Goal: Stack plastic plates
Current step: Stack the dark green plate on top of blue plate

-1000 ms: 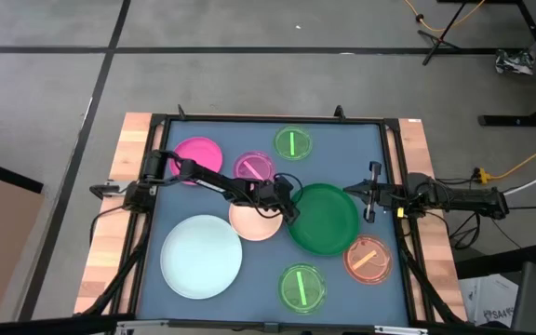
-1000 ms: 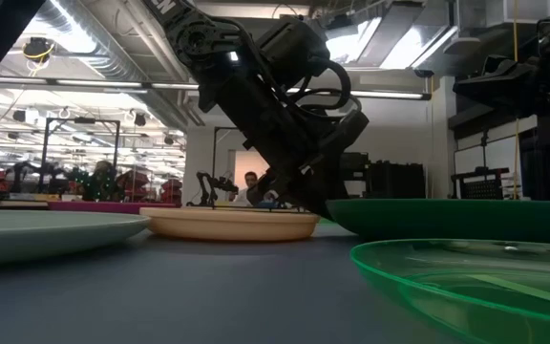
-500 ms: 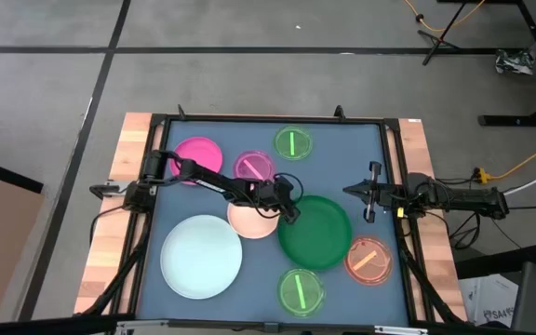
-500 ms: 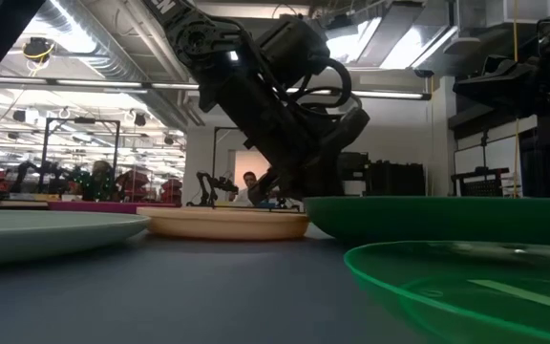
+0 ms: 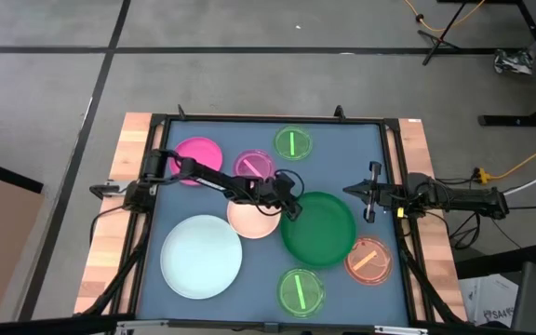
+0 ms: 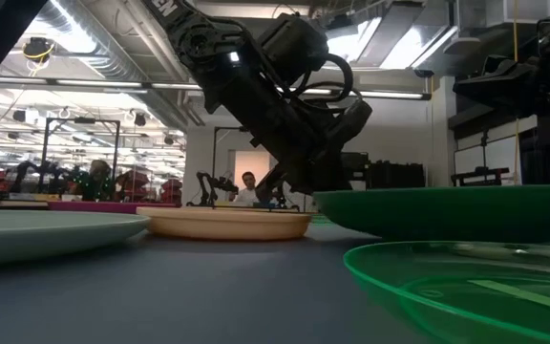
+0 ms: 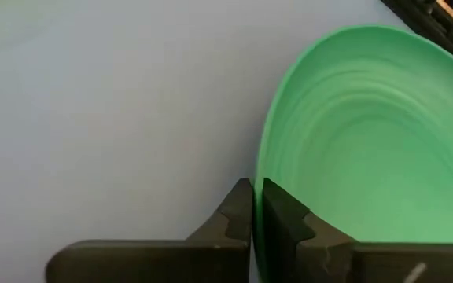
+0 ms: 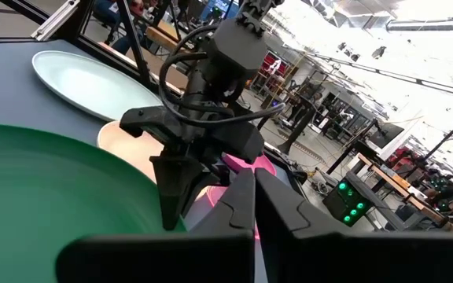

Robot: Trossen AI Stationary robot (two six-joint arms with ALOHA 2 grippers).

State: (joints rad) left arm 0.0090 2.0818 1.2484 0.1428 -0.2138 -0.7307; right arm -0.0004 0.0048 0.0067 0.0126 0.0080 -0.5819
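My left gripper point(image 5: 291, 210) is shut on the left rim of the large dark green plate point(image 5: 320, 229) at mid-table, beside the cream plate point(image 5: 252, 220). The green plate also shows in the low view point(image 6: 447, 212) and in the left wrist view point(image 7: 368, 149). The large pale blue-white plate point(image 5: 201, 256) lies flat at the near left. The magenta plate point(image 5: 196, 154) lies at the far left. My right gripper point(image 5: 370, 197) is shut and empty, near the table's right edge. My left gripper pinches the green plate's rim point(image 7: 256, 185) between its two fingers, one finger inside the plate's hollow and one outside. The fingers come slanting down from the table's left. The held side point(image 6: 325, 199) is raised a little off the table; the plate's right side is in view.
A small pink plate point(image 5: 254, 166) and a small green plate point(image 5: 293, 142) lie at the far side. Another small green plate point(image 5: 301, 290) lies by the near edge. An orange plate point(image 5: 368, 259) lies right against the green plate's near right rim.
My left gripper has dragged the green plate toward the table's near edge and a little left, then slightly back right. The held rim now stands a bit higher than before. The cream plate and the near small green plate have shifted slightly; the other plates and my right arm have kept still.
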